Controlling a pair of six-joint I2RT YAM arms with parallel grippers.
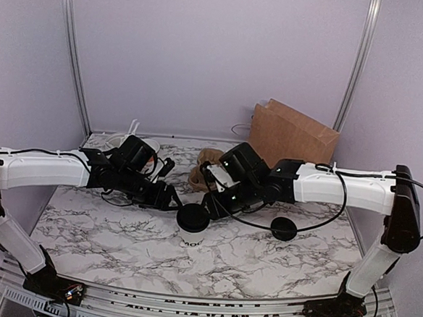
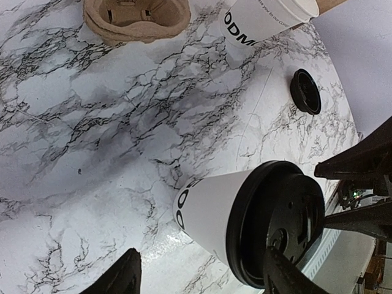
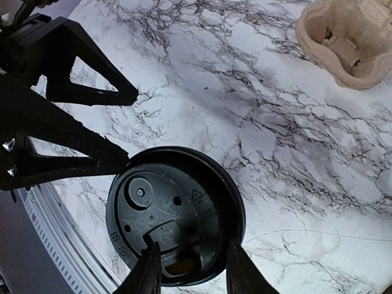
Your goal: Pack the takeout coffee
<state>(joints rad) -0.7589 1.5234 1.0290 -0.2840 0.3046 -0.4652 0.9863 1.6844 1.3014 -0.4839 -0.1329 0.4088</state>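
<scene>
My left hand (image 2: 202,264) is spread wide around the coffee (image 2: 208,211). One finger stands clear of the paper wall, and the other seems to meet the rim of its lid (image 3: 174,214). My right hand (image 3: 192,245) is about half open, with both fingertips over the near side of that lid, on either side of the raised sip mouth; I cannot tell whether they press on it. The coffee stands upright near the middle of the table (image 1: 104,238), between my two hands. It is a smooth white paper cup with black letters and a round, glossy black plastic lid with moulded marks. The table is white marble veined in grey. Farther back are a rough tan pulp carrier (image 3: 349,37), a lidless cup (image 2: 263,21) and a creased brown paper bag (image 1: 296,135). A loose lid (image 1: 284,228) lies flat to the right.
</scene>
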